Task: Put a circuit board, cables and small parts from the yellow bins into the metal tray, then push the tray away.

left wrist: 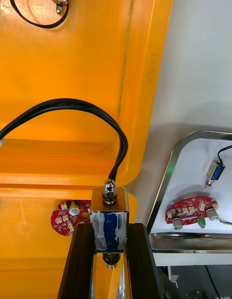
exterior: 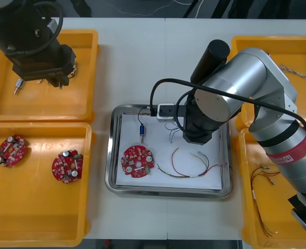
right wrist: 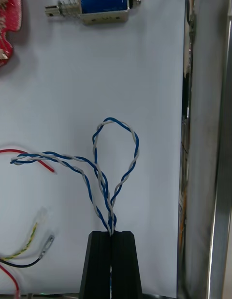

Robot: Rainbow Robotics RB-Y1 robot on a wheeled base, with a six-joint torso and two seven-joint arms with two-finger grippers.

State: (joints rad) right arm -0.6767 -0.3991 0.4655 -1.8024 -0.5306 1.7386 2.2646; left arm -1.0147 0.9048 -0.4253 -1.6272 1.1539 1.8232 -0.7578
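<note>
Right claw [right wrist: 111, 237] pinching looped blue and white cable [right wrist: 103, 179], over white tray floor [right wrist: 150, 76], small metal part [right wrist: 99, 6] beyond

The table [exterior: 142, 62] is big, flat and almost white, with a thin line [exterior: 165, 41] running from its far edge toward its near edge. The light on it is bright and even, and the shadows are soft and pale. Past the far edge the floor [exterior: 127, 8] is dark grey, with a thin pale cord [exterior: 142, 9] lying loose on it and some black slanted bars [exterior: 215, 7] toward the right, and past the near edge there is a thin dark strip [exterior: 163, 245].
</note>
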